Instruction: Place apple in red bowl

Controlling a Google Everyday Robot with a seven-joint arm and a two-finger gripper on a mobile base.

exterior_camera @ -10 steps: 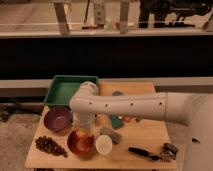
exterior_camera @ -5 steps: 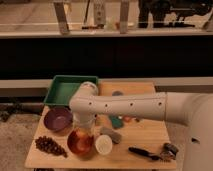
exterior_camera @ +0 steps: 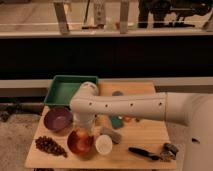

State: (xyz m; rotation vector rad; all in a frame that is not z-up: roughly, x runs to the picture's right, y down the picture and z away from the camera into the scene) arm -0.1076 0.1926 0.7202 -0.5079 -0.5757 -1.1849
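The red bowl [exterior_camera: 80, 143] stands at the front left of the wooden table [exterior_camera: 145, 137]. My gripper [exterior_camera: 83, 131] points straight down from the white arm [exterior_camera: 120, 106] and sits just over the bowl's back rim. The wrist hides it from above. I cannot make out the apple as a separate thing; it is either hidden under the wrist or blends with the bowl's inside.
A purple bowl [exterior_camera: 57, 119] sits left of the gripper and a green tray [exterior_camera: 65, 90] behind it. Dark grapes [exterior_camera: 50, 146] lie at the front left. A white cup [exterior_camera: 103, 145] and a grey object [exterior_camera: 111, 134] sit right of the red bowl. A black tool [exterior_camera: 144, 152] lies at the front right.
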